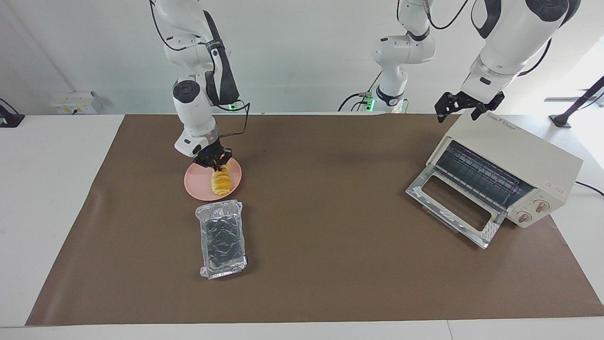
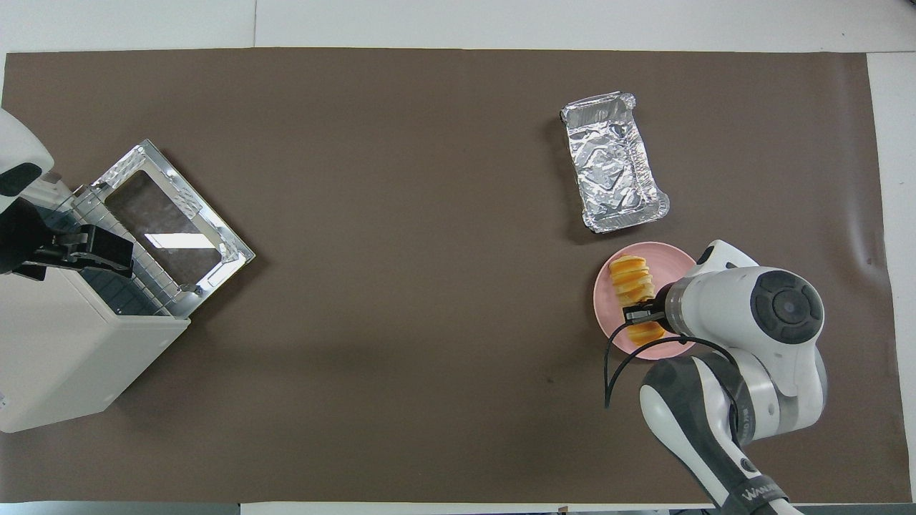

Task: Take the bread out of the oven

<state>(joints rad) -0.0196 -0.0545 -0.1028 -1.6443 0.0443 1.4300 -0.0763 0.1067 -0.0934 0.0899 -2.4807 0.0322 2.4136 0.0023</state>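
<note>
The bread [image 1: 220, 183], a golden ridged loaf, lies on a round pink plate [image 1: 194, 185] toward the right arm's end of the table. My right gripper [image 1: 215, 163] is down at the loaf's end nearest the robots and is just opening, still nearly shut. In the overhead view the bread [image 2: 631, 275] and plate [image 2: 605, 304] are partly covered by the right gripper [image 2: 637, 315]. The cream-white oven [image 1: 519, 151] stands at the left arm's end, its glass door [image 1: 453, 203] dropped open and its rack bare. My left gripper [image 1: 465, 111] hangs open just over the oven's top [image 2: 64, 350].
A crinkled silver foil tray [image 1: 222, 236] lies empty just farther from the robots than the plate; it also shows in the overhead view [image 2: 615, 172]. A brown mat [image 1: 330, 264] covers the table.
</note>
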